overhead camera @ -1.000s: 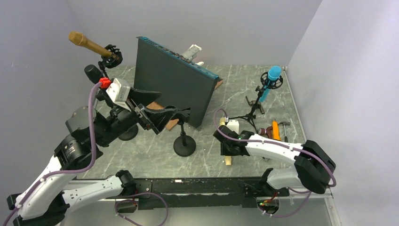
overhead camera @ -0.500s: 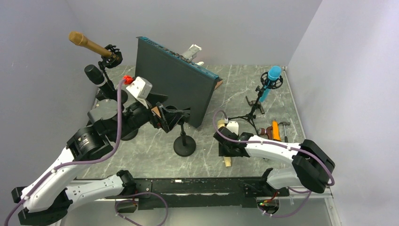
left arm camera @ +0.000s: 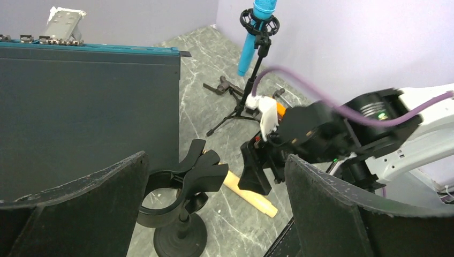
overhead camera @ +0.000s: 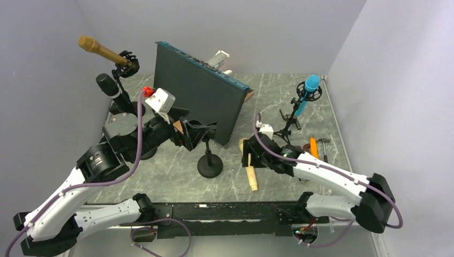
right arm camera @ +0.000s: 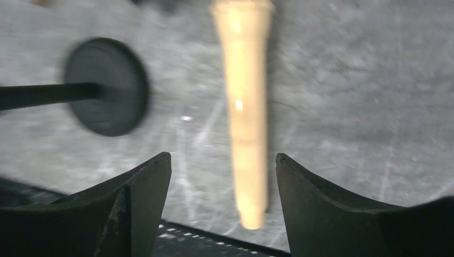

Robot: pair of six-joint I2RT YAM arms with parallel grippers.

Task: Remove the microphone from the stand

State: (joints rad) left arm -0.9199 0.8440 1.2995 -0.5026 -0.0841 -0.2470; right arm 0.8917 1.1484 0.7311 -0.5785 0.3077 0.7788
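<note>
**Hovering with parted fingers over a cream microphone that lies loose on the table**

Behind the left claw (left arm camera: 215, 160), a dark upright panel (overhead camera: 195, 101) walls off the back of the table (overhead camera: 176, 176). Out past that claw's left side, a gold microphone (overhead camera: 101, 51) sits high in its own mount. A black microphone (overhead camera: 107, 84) stands lower, close by it. Beyond the right claw (right arm camera: 222, 158), a blue microphone (overhead camera: 306, 95) hangs in a ring mount on a tripod stand (overhead camera: 289, 126). A hammer (overhead camera: 316, 145) with a dark handle lies off to that claw's right.

Between the two claws stands the round-based desk stand (overhead camera: 209, 160), and its black clip (left arm camera: 198, 174) is empty.

The left claw is spread wide and holds nothing. From its wrist camera the clip shows in the gap between its fingers, and appears to touch neither.

The right claw points down at the table with its fingers well apart. The cream microphone (right arm camera: 247, 123) lies flat on the table beneath that gap, out of the stand and running lengthwise away from the claw. Neither finger touches it. The stand's round base lies just to one side of this claw. This wrist view is blurred, so finer detail cannot be told.
</note>
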